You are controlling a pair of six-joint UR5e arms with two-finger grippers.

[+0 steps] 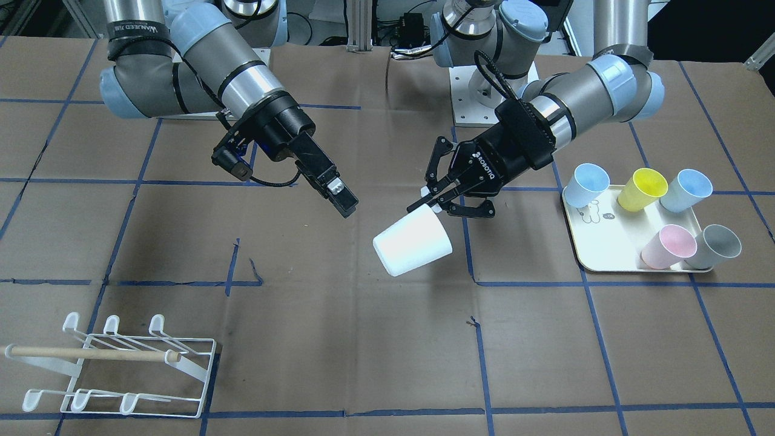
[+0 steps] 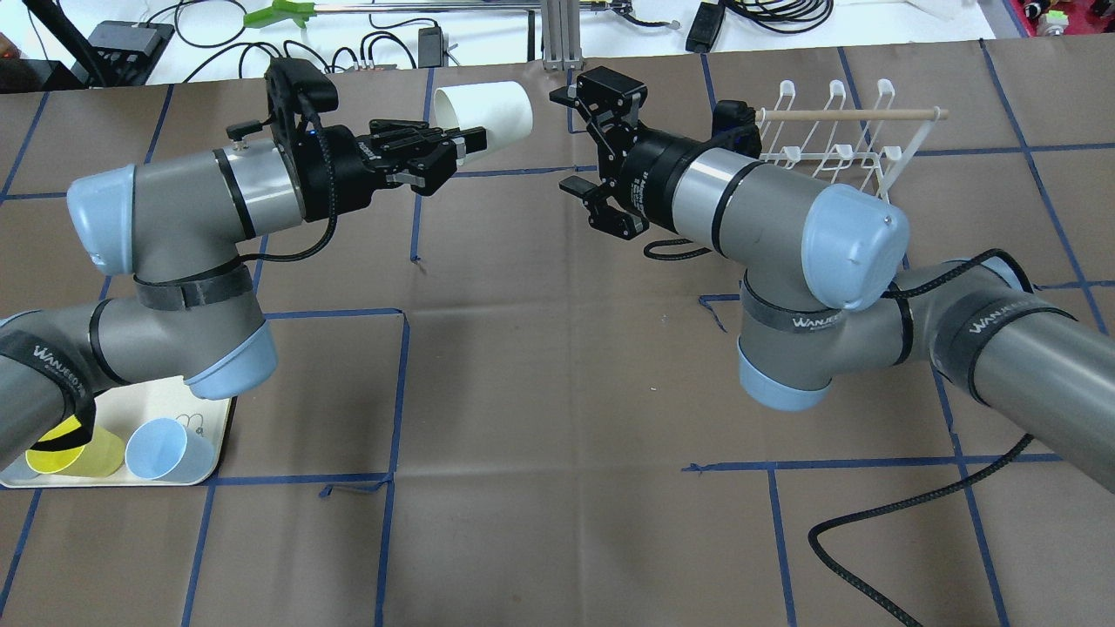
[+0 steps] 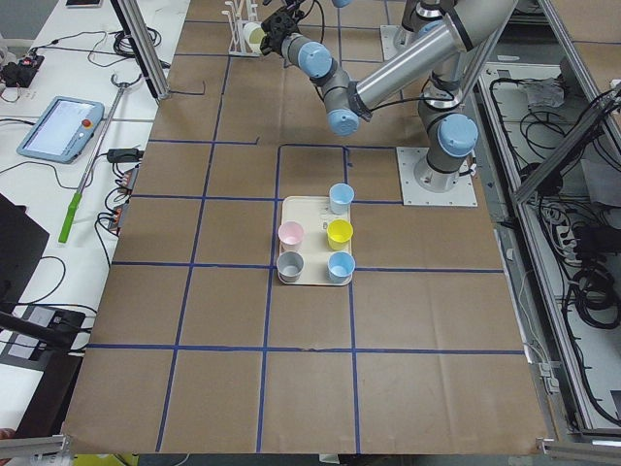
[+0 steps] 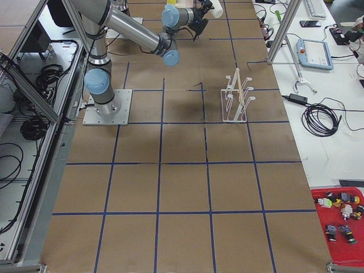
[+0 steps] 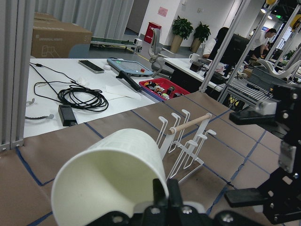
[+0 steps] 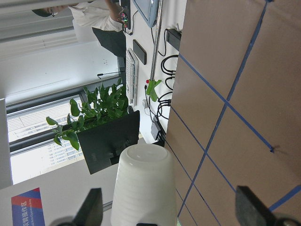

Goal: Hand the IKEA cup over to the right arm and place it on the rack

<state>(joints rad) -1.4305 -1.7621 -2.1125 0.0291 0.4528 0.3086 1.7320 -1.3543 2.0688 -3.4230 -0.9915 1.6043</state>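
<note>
Handover staging: pinching white cup (image 2: 488, 117) by rim with left fingers (image 2: 466, 139), holding it sideways in mid-air, base pointing at right fingers (image 2: 577, 185) for clear grab. Holding those spread wide, near base, not touching. Leaving rack (image 2: 849, 114) on worktop (image 2: 557, 366) beside right arm (image 2: 766, 209) for placing.

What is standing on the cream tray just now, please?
Five upright cups: a first blue cup, a yellow cup, a second blue cup, a pink cup and a grey cup. They cover part of the drawing on the cream tray.
</note>
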